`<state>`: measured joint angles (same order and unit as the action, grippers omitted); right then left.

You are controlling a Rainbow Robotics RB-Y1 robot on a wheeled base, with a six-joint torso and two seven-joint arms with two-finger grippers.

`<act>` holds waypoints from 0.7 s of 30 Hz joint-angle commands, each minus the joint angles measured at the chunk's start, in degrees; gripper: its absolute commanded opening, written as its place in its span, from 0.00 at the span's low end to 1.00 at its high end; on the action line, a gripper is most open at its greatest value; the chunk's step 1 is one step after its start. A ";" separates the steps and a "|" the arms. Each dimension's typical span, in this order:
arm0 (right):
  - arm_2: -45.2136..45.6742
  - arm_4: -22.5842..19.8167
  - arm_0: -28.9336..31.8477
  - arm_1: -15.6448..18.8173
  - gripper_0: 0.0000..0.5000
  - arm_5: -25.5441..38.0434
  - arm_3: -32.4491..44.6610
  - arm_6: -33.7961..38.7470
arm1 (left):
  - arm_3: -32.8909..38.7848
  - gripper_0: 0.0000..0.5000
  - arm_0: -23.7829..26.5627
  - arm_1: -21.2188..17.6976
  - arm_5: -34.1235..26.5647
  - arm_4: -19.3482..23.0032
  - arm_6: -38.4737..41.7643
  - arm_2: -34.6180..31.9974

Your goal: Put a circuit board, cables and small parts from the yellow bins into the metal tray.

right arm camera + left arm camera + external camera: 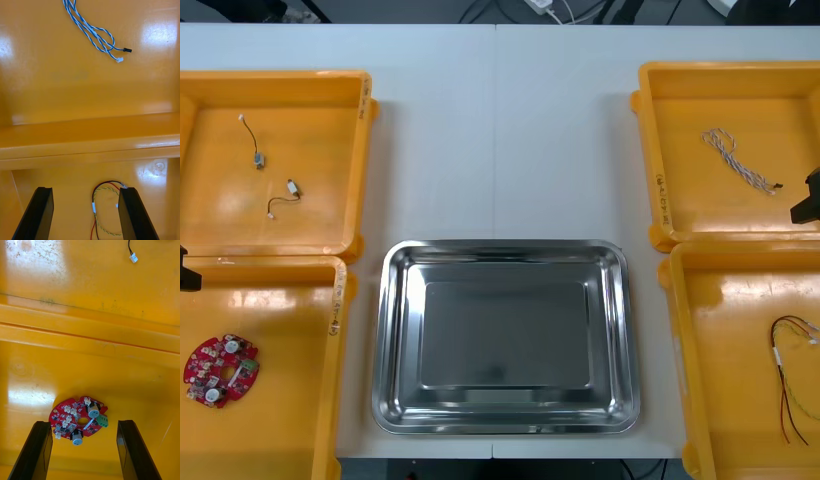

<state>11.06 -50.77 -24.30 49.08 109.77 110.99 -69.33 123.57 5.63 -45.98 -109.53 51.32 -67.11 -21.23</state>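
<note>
Metal tray [505, 425] nearest, at the middle of the light table [500, 130], bare and shiny inside, flanked on each side by yellow bins.

Left of the tray, near left bin [290, 300], holding one round red circuit board [220, 369] flat on its floor, toward the outer side. Left gripper [83, 423] poised above this bin, black fingers [39, 450] spread wide and grasping nothing, with the circuit board on the floor beyond, between the two tips and untouched.

Right of the tray, near right bin [720, 340], holding a red and yellow cable [792, 375], loosely looped with a dark strand running alongside. Right gripper [86, 189] hanging over the far right bin, near the shared rim, likewise wide open and holding nothing, with the cable's loop close beside one fingertip but lying on the near bin's floor, not in its grasp.

Farther off, past the shared rims, far left bin [320, 110] with two small metal parts [258, 157], well apart from each other, each trailing a short lead. Also there, seen from the left wrist, a white plug [133, 258] on a black lead, probably belonging to one of those parts.

Opposite, far right bin [680, 110] with a twisted blue and white cable [738, 160], laid diagonally across the floor and ending in one black plug and one white.
</note>
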 commanded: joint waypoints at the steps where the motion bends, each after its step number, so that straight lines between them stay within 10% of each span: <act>1: -0.77 -0.47 0.39 2.51 1.00 0.23 0.45 1.74 | 1.50 1.00 1.66 -0.69 -0.42 -0.52 -4.35 0.04; 21: -0.77 -0.47 0.39 2.51 1.00 0.23 0.45 1.74 | 1.50 1.00 1.66 -0.69 -0.42 -0.52 -4.35 0.04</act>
<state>11.06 -50.77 -24.30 49.08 109.77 110.99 -69.33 123.57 5.63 -45.98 -109.53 51.32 -67.11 -21.23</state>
